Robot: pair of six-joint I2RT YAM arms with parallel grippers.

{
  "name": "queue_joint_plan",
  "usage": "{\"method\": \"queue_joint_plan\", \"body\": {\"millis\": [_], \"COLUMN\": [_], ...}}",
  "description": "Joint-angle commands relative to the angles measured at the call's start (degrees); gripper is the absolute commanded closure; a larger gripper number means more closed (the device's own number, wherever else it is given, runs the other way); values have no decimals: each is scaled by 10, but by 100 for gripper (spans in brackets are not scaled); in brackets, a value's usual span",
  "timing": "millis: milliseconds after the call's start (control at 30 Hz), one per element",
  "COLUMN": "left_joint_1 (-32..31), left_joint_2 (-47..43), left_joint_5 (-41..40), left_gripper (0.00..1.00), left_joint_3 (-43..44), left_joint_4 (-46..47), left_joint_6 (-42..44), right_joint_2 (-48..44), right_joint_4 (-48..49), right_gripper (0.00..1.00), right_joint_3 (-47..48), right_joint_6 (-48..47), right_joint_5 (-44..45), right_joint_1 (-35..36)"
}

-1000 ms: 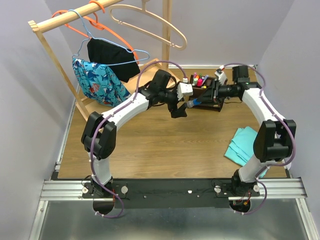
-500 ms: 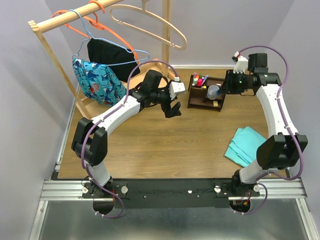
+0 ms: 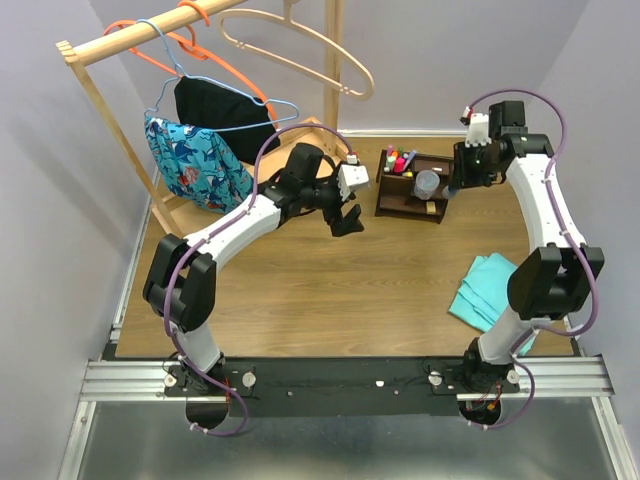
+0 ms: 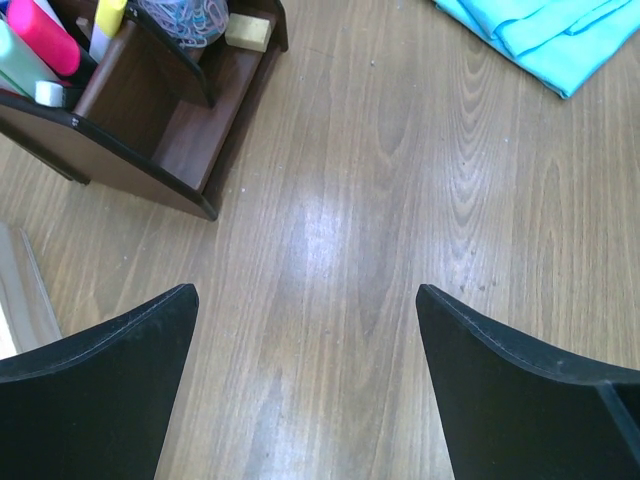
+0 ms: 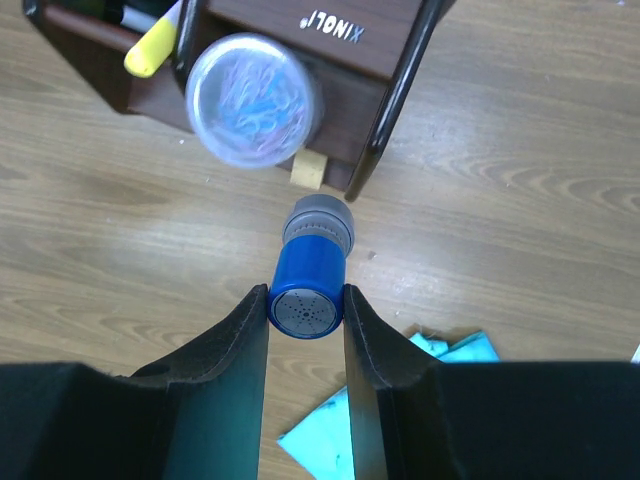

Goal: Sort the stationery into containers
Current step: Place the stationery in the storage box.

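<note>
My right claw is clenched on a blue, grey-capped pen, perhaps a marker. It is held cap-down just off the organizer corner, near the eraser. My left claw gapes wide and empty over the tabletop, near the organizer.

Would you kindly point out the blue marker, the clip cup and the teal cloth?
blue marker [image 5: 305, 308], right wrist view, blue butt end.
clip cup [image 5: 192, 100], right wrist view, left rim.
teal cloth [image 4: 540, 30], left wrist view, middle fold.
</note>
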Motion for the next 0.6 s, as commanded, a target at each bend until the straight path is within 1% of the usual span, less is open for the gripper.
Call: {"method": "queue_joint_plan", "body": {"millis": [0, 567], "left_joint_1": [0, 1], "left_joint_2": [8, 18], "left_joint_5": [17, 12], "left_gripper": [1, 1], "left_joint_3": [-3, -11], "left_joint_4": [32, 30], "left_joint_6": [-16, -21], "right_joint_2": [37, 121], "right_joint_4": [1, 15], "right_gripper": [81, 81], "right_joint_3": [46, 106], "right_joint_6": [-13, -8], "right_joint_5": [23, 12], "right_joint_1": [-2, -2]}}
